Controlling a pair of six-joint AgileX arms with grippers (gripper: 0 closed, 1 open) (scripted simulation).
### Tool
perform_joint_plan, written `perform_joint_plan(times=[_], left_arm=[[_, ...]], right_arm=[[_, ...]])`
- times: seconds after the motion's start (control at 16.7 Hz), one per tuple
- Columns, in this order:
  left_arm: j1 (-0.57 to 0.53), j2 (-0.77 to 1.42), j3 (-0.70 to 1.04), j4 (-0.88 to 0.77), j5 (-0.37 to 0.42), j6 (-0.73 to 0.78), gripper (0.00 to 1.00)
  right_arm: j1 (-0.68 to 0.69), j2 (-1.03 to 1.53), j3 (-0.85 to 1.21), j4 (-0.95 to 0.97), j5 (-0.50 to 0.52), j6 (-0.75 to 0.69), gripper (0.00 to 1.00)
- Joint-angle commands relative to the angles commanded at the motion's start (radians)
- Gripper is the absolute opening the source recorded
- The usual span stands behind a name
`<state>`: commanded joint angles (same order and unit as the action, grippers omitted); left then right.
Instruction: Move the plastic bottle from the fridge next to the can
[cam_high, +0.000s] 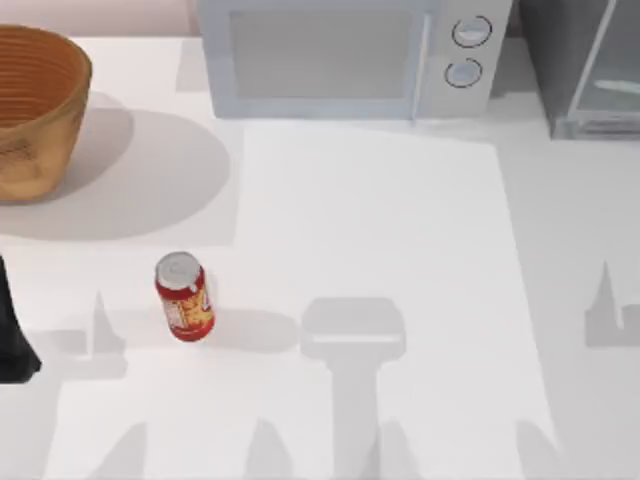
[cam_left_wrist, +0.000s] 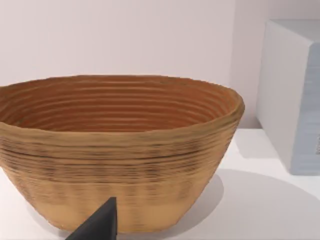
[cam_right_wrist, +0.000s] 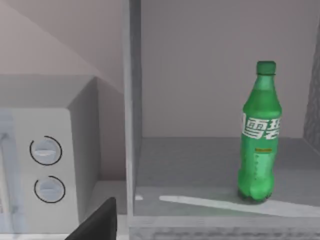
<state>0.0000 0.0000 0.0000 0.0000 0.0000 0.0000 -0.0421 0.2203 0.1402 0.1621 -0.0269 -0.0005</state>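
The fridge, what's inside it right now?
Inside the fridge, the plastic bottle stands upright on the grey floor of the compartment, green cap on. The rest of the visible floor is bare. The far right part of the interior runs past the right wrist view's edge, so it can't be checked.

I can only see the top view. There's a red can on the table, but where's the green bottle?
Observer: The plastic bottle stands upright on the floor of the fridge, seen in the right wrist view.
Operator: Is the fridge door in the way?
Observer: That view looks straight in at the bottle, with nothing in front of it.
Operator: What is next to the fridge?
Observer: The microwave, with its two round knobs one above the other.
Operator: And what does the left arm's camera see?
Observer: The wicker basket, close up, with nothing visible inside it. The can stands apart on the table.
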Motion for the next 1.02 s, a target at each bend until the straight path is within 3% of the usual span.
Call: perform_joint_plan(times=[0.24, 0.78, 1.02], left_arm=[[0.000, 0.000, 0.000, 0.000, 0.000, 0.000, 1.00], [0.000, 0.000, 0.000, 0.000, 0.000, 0.000, 1.00], [0.000, 0.000, 0.000, 0.000, 0.000, 0.000, 1.00]], right_arm=[[-0.048, 0.357, 0.176, 0.205, -0.043, 0.002, 1.00], [-0.165, 1.427, 0.611, 0.712, -0.154, 0.005, 1.00], [-0.206, 1.755, 0.760, 0.886, -0.189, 0.006, 1.00]])
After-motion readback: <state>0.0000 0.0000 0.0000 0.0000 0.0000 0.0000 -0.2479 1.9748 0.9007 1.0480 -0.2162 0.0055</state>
